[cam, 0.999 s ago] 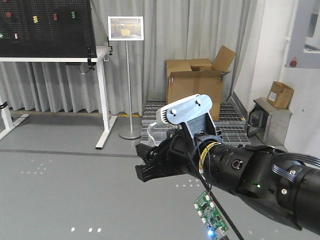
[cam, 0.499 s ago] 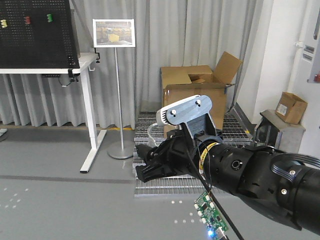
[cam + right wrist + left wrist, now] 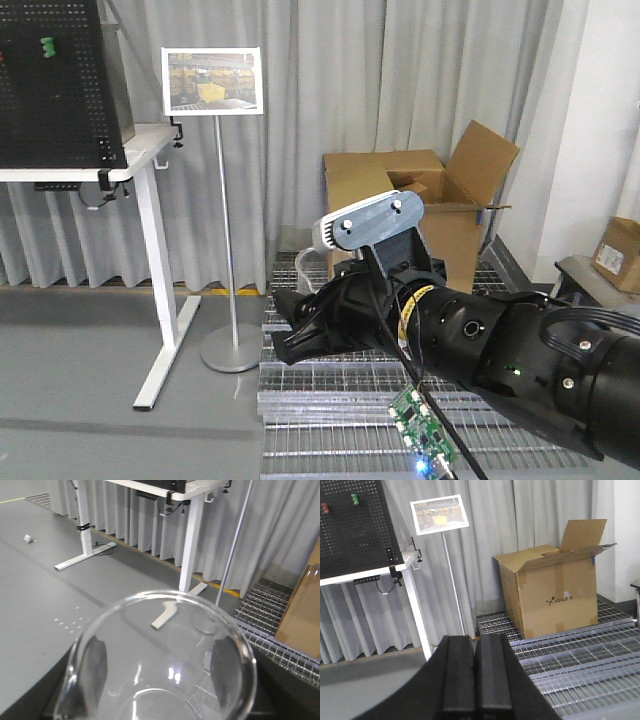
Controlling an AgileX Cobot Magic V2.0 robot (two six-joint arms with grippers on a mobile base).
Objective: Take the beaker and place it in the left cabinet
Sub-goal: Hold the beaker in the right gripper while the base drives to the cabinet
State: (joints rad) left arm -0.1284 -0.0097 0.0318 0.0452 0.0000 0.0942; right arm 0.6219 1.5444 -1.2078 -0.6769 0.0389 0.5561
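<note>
The beaker point(image 3: 160, 645) is clear glass with a round rim and fills the right wrist view. My right gripper point(image 3: 161, 672) is shut on it, with dark fingers point(image 3: 95, 665) showing through the glass on both sides. In the front view the right gripper point(image 3: 292, 330) holds the beaker point(image 3: 305, 266) up in the air over the floor. My left gripper point(image 3: 475, 647) is shut and empty, its two black fingers pressed together. The left cabinet is out of view.
An open cardboard box point(image 3: 420, 200) stands on metal floor grating point(image 3: 340, 385) ahead. A sign on a thin pole point(image 3: 212, 80) and a white desk point(image 3: 150, 260) with a black pegboard point(image 3: 50, 80) are at the left. A small box point(image 3: 620, 255) sits far right.
The whole background has come closer: the pegboard desk and sign moved left, the box and grating grew. The right arm with the beaker keeps the same pose.
</note>
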